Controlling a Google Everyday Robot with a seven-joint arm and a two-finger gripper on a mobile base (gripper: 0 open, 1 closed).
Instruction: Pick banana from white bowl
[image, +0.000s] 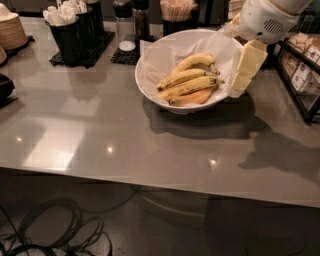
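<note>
- Grey counter (100, 145): nearest, spread below the jaws.
- White bowl (150, 82), paper-lined: its right rim is found just below the jaws.
- Bananas (187, 85): several, laid in the bowl, left of the jaws in view and slightly lower. Their long axes are pointed roughly toward the jaws.
- Gripper (238, 86): hung over that rim. Nothing is seen held, and it is fully open.
- Obstacles: the rim and paper are judged to lie between.
- Beyond the jaws: black holders (75, 35), shaker (125, 25), tan plates (11, 30).
</note>
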